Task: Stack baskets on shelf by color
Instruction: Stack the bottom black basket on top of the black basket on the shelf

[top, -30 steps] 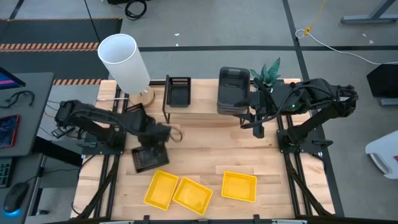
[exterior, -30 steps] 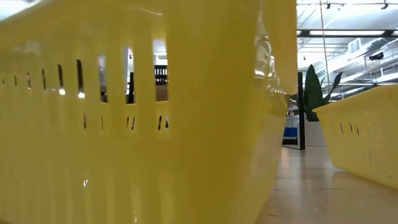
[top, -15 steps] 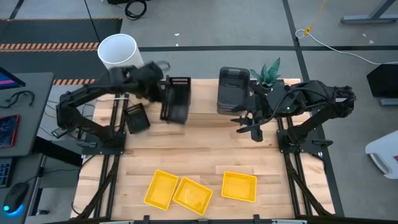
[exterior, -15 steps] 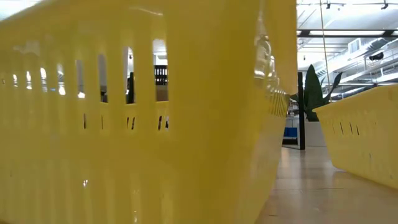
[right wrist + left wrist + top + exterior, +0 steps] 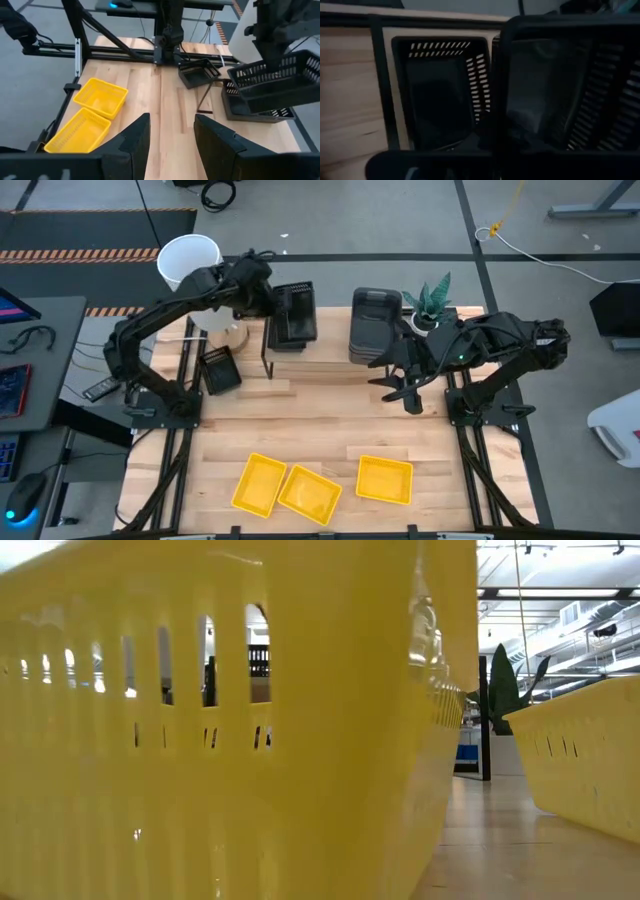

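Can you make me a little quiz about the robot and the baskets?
1. How many yellow baskets lie on the table?
2. True or false: the right gripper is holding a grey basket.
3. What colour is the basket that the left gripper holds over the shelf? A yellow, B black, C grey.

Key:
1. Three.
2. False. It is open and holds nothing.
3. B. It is the black basket.
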You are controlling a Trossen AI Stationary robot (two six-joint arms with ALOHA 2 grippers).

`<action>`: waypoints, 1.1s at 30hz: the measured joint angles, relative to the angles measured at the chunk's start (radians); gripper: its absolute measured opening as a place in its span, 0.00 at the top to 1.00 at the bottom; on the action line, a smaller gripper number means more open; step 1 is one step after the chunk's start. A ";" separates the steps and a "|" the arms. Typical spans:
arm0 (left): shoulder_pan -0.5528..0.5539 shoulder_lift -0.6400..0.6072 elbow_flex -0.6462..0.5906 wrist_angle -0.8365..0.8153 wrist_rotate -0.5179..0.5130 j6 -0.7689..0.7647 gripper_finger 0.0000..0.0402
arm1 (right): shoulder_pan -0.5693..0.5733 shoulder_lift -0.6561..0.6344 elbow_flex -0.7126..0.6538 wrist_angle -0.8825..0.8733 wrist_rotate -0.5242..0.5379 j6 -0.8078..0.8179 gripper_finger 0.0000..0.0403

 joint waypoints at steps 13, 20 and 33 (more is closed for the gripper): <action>0.026 0.026 0.000 -0.130 -0.065 0.065 0.98 | 0.000 0.000 0.000 0.000 -0.002 0.017 0.61; 0.025 0.028 -0.001 -0.159 -0.073 0.072 0.98 | 0.000 0.000 0.000 0.001 -0.002 0.015 0.61; 0.021 0.075 -0.001 -0.169 -0.086 0.091 0.96 | 0.006 0.000 0.000 0.016 -0.002 0.006 0.61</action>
